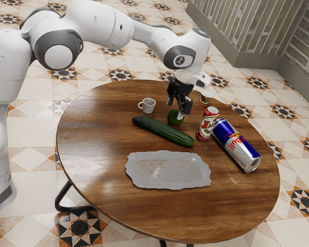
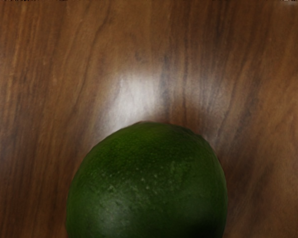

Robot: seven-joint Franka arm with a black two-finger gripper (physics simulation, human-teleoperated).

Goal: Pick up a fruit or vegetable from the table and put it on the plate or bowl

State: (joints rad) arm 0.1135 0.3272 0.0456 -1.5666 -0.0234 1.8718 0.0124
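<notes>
Round green fruit (image 1: 172, 119) (perhaps a lime) beside cucumber (image 1: 162, 131).

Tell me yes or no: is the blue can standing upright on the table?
No, the blue can lies on its side on the table, next to the upright red can.

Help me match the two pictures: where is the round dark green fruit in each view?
Exterior view: round dark green fruit at the claw, behind the long green cucumber.
Wrist view: same fruit, close under the claw.
Shared landmark: brown wooden tabletop.
</notes>
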